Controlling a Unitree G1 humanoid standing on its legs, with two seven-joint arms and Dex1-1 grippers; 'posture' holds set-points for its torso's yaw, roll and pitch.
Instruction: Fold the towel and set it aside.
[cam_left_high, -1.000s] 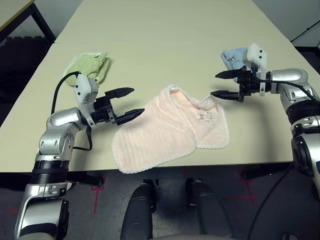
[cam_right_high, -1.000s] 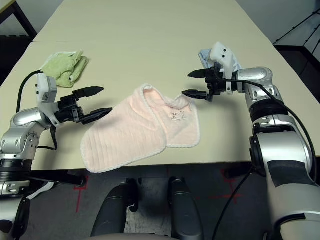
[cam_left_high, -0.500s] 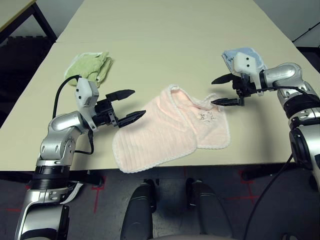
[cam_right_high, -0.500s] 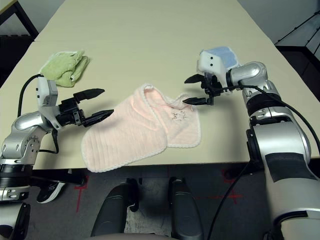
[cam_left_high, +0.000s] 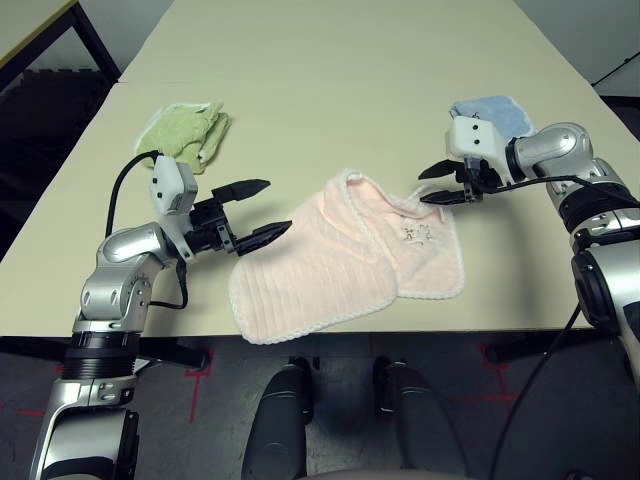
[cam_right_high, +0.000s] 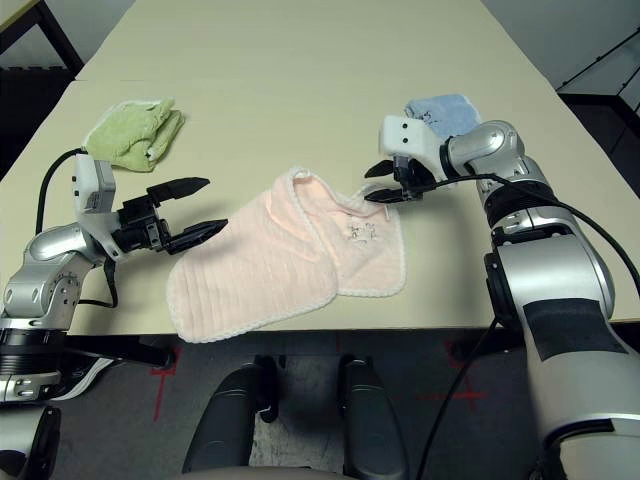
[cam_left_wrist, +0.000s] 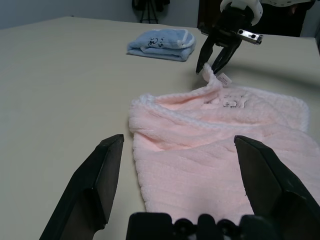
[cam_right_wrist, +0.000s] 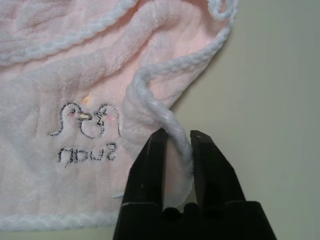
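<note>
Three cloths lie on my cream table (cam_left_high: 330, 60): the big pale pink terry towel with white scalloped edging (cam_left_high: 340, 262), half folded over itself near the front edge, a small crumpled light green towel (cam_left_high: 187, 132) far left, and a folded light blue towel (cam_left_high: 492, 113) far right. My right gripper (cam_left_high: 447, 184) has its two black fingers nearly together, closing on the pink towel's white-edged far corner between them; in the right wrist view the corner sits loose between the pads, just beside the dark embroidered mark (cam_right_wrist: 89, 135). My left gripper (cam_left_high: 258, 211) hovers with its fingers spread wide, holding nothing, just beside the towel's left edge.
</note>
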